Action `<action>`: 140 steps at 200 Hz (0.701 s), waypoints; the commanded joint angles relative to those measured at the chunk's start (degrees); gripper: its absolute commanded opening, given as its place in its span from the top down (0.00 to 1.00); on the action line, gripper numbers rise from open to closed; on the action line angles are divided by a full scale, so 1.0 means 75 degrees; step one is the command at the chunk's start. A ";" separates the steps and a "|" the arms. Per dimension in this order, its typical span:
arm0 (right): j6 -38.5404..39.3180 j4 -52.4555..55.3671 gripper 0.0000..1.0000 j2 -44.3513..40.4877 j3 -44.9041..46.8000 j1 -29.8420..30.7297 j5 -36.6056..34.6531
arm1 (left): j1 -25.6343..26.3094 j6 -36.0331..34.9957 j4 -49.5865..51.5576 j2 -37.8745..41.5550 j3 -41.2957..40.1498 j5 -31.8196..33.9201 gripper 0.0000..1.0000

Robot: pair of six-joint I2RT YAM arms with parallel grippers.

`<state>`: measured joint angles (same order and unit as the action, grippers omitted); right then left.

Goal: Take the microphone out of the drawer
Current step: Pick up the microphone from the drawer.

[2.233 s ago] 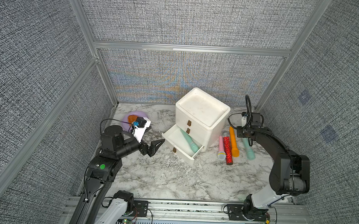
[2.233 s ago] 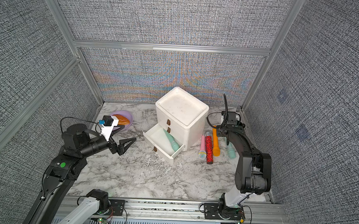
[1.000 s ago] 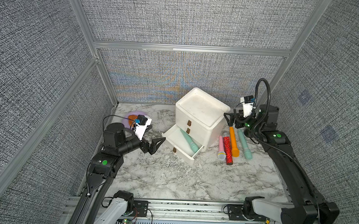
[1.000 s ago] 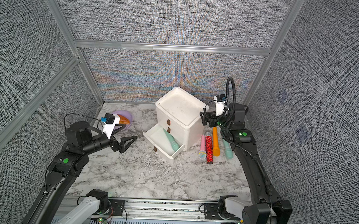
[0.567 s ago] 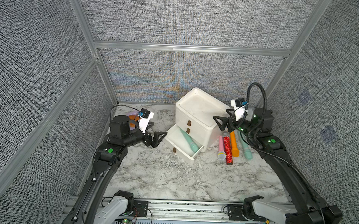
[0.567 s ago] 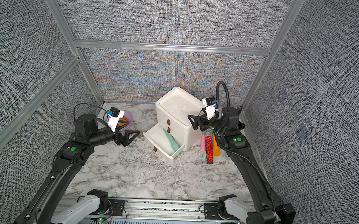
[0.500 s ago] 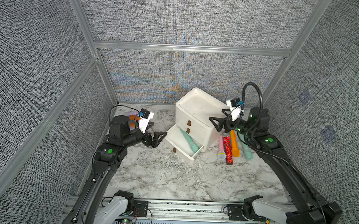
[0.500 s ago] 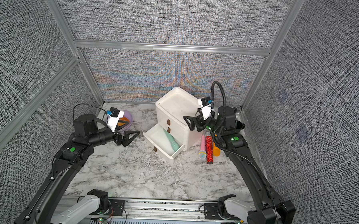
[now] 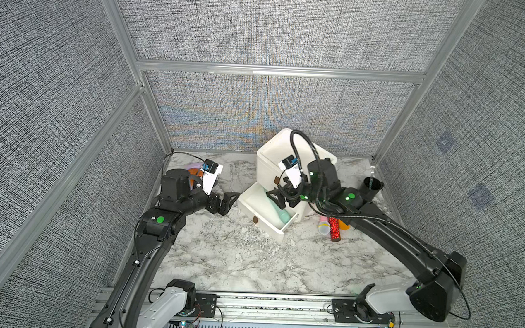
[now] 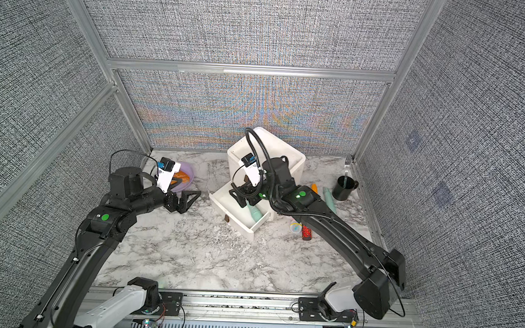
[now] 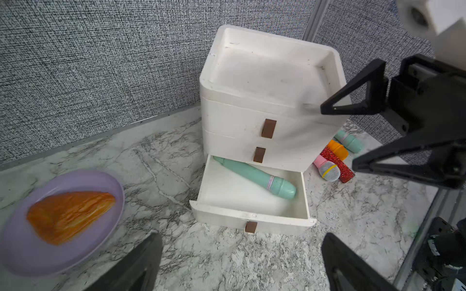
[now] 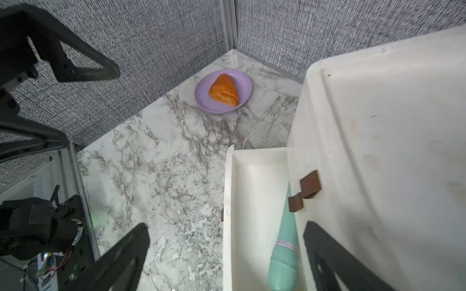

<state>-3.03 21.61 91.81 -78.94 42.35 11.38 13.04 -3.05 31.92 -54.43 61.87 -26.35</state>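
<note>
Mics first: five in all; one mint mic [image 11: 254,176] lies slantwise in the open bottom drawer [image 11: 252,219], head toward the drawer's front, touched by neither claw. Four more lie side by side on the marble to the chest's right: pink [image 11: 326,170], red [image 11: 339,165], orange [image 11: 338,150] and a second mint one [image 11: 350,141]. One white chest [image 11: 267,75], three drawers, three brown handles, only the lowest drawer pulled out. One purple plate [image 11: 22,252] carries one orange pastry [image 11: 68,214]; one black cup [image 9: 372,188] stands by the right wall.

Two claws, both spread wide and holding nothing; the right claw [image 9: 279,199] hangs over the drawer, above the mic's handle end; the left claw [image 9: 227,201] is held high, off to the drawer's left, not touching it.

Room now: the chest stands near the back wall, the plate in the back left corner; bare marble [image 9: 235,261] runs broad in front of the drawer down to the rail.
</note>
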 commanded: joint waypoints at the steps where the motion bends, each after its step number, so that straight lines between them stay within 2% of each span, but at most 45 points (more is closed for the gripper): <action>1: -0.0296 0.0455 0.02 0.0373 -0.0297 0.0336 -0.0720 | -0.0005 -0.0122 0.0175 0.0065 0.0043 0.0406 0.00; 47: -0.0758 0.0601 0.02 0.1256 -0.0411 0.0711 -0.1312 | -0.0015 -0.0122 0.0062 0.0418 -0.0080 0.0838 0.00; 122: -0.1358 0.0105 0.03 0.2335 0.0016 0.0752 -0.2132 | -0.0015 -0.0123 0.0015 0.0672 -0.0177 0.0701 0.00; 140: -0.1435 0.0012 0.07 0.2457 0.0119 0.0717 -0.2316 | -0.0016 -0.0131 -0.0004 0.0695 -0.0198 0.0666 0.00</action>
<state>-11.57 24.60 109.32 -78.61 47.97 -2.70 12.97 -3.66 32.84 -49.50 60.47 -20.93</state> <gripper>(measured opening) 0.961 0.999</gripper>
